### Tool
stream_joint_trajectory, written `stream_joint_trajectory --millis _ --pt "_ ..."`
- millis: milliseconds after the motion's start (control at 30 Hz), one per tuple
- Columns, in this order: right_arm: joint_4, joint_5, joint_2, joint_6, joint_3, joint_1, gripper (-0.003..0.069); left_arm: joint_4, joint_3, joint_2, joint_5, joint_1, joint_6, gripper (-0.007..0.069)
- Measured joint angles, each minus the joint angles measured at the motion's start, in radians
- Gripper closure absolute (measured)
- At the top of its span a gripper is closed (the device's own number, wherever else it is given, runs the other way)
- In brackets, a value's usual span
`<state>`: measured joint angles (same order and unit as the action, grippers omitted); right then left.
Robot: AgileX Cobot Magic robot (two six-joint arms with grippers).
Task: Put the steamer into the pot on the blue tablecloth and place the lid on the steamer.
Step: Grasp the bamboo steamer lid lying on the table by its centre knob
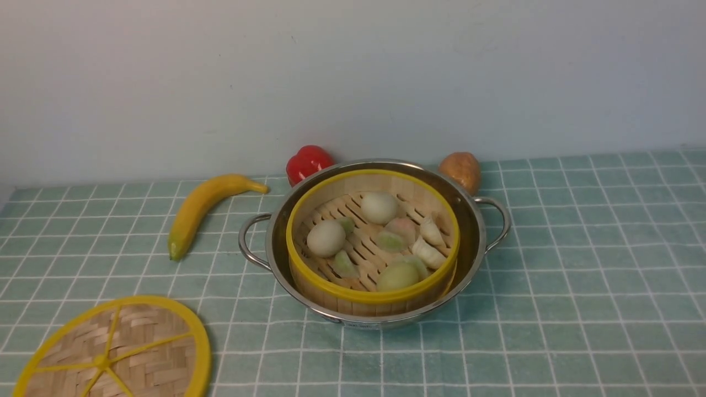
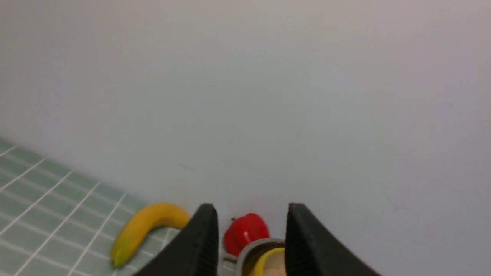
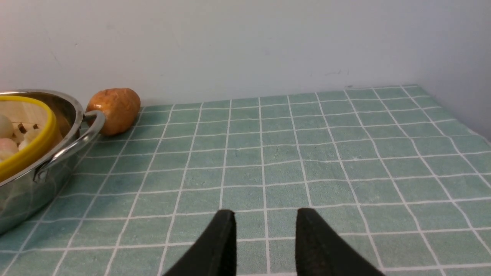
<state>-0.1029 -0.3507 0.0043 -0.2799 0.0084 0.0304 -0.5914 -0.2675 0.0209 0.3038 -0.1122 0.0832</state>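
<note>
The steamer (image 1: 309, 275), a bamboo basket with a yellow rim holding several dumplings and buns, sits inside the steel pot (image 1: 474, 231) on the blue tablecloth (image 1: 579, 275). The woven lid (image 1: 118, 355) lies flat on the cloth at the front left, apart from the pot. Neither arm shows in the front view. In the left wrist view my left gripper (image 2: 249, 209) is open and empty, held high, facing the wall with the pot's rim (image 2: 255, 245) low between its fingers. My right gripper (image 3: 265, 212) is open and empty over bare cloth, to the right of the pot (image 3: 23, 191) and steamer (image 3: 30, 149).
A banana (image 1: 201, 207) lies left of the pot, and a red bell pepper (image 1: 308, 161) and a brown potato (image 1: 462, 168) sit behind it by the wall. The wall runs close along the back. Bare cloth extends to the right.
</note>
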Motion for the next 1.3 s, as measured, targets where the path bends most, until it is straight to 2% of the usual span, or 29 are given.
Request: stream_joint_trajectory --millis 33,67,100,133,167,233,300,333,500,800,967,1300 --pt "0.000 0.000 0.000 0.000 0.000 0.000 0.0419 0.068 -0.106 0.049 0.148 0.000 0.002 0.0382" --pt "0.000 0.000 0.000 0.000 0.000 0.000 0.0419 0.077 -0.119 0.057 0.166 0.000 0.002 0.0382" --pt "0.000 0.000 0.000 0.000 0.000 0.000 0.0419 0.165 -0.240 0.142 0.354 0.000 -0.012 0.0382" --pt "0.000 0.000 0.000 0.000 0.000 0.000 0.0419 0.175 -0.265 0.164 0.376 0.000 -0.014 0.0382" --pt "0.000 0.000 0.000 0.000 0.000 0.000 0.0419 0.216 -0.303 0.198 0.466 0.000 -0.025 0.0382" --pt "0.000 0.000 0.000 0.000 0.000 0.000 0.0419 0.345 -0.458 0.377 0.761 0.000 -0.069 0.0382" --pt "0.000 0.000 0.000 0.000 0.000 0.000 0.0419 0.400 -0.511 0.456 0.832 0.000 -0.083 0.0382" --pt "0.000 0.000 0.000 0.000 0.000 0.000 0.0419 0.468 -0.565 0.549 0.887 0.000 -0.083 0.0382" --pt "0.000 0.000 0.000 0.000 0.000 0.000 0.0419 0.591 -0.673 0.872 0.906 0.000 -0.058 0.0382" --pt "0.000 0.000 0.000 0.000 0.000 0.000 0.0419 0.601 -0.703 1.340 0.908 0.000 -0.046 0.0382" --pt "0.000 0.000 0.000 0.000 0.000 0.000 0.0419 0.609 -0.703 1.473 0.828 0.000 -0.046 0.0382" --pt "0.000 0.000 0.000 0.000 0.000 0.000 0.0419 0.616 -0.703 1.579 0.642 0.000 -0.077 0.0382"
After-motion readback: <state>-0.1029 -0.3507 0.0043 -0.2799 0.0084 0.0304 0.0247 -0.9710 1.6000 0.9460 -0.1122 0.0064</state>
